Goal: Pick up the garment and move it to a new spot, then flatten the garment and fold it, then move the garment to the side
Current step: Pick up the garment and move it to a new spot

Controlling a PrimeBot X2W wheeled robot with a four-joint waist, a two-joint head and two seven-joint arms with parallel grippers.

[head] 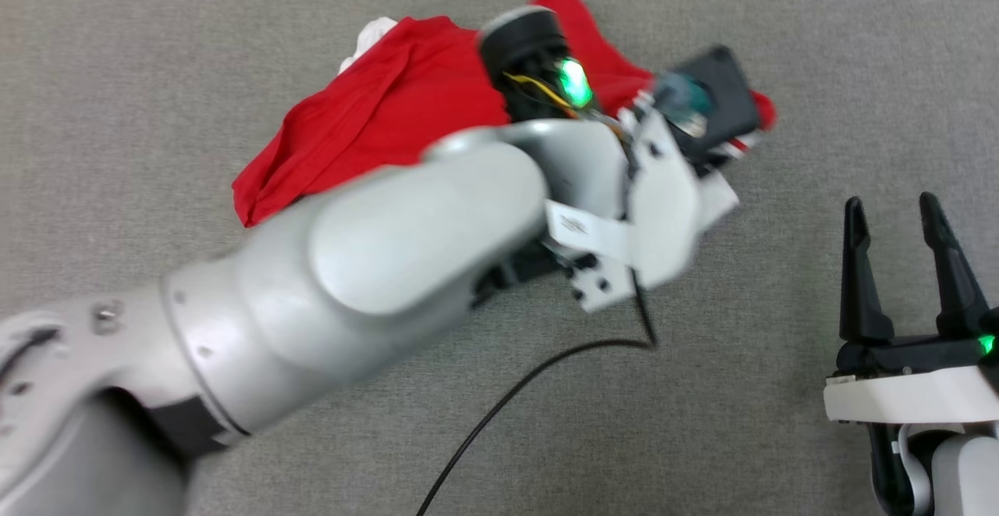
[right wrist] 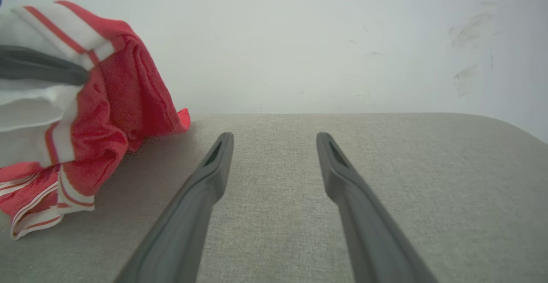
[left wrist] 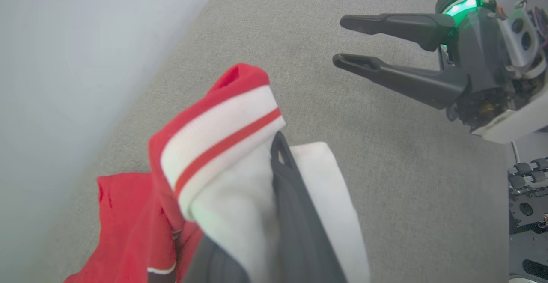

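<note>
Gripping the shirt by its white sleeve, just below the striped cuff, the left gripper was clamped shut on it. Shirt lay bunched on the far part of the grey surface, sleeve end looking raised. Right gripper sat wide open, empty, apart from the shirt. My call for the lift: go straight up until the hem cleared, then carry slowly, since a thin pinch could slip. Hidden: the blurred arm in head view covered the shirt's middle and the grip; 1 left finger was buried in cloth; chest print wasn't visible.
</note>
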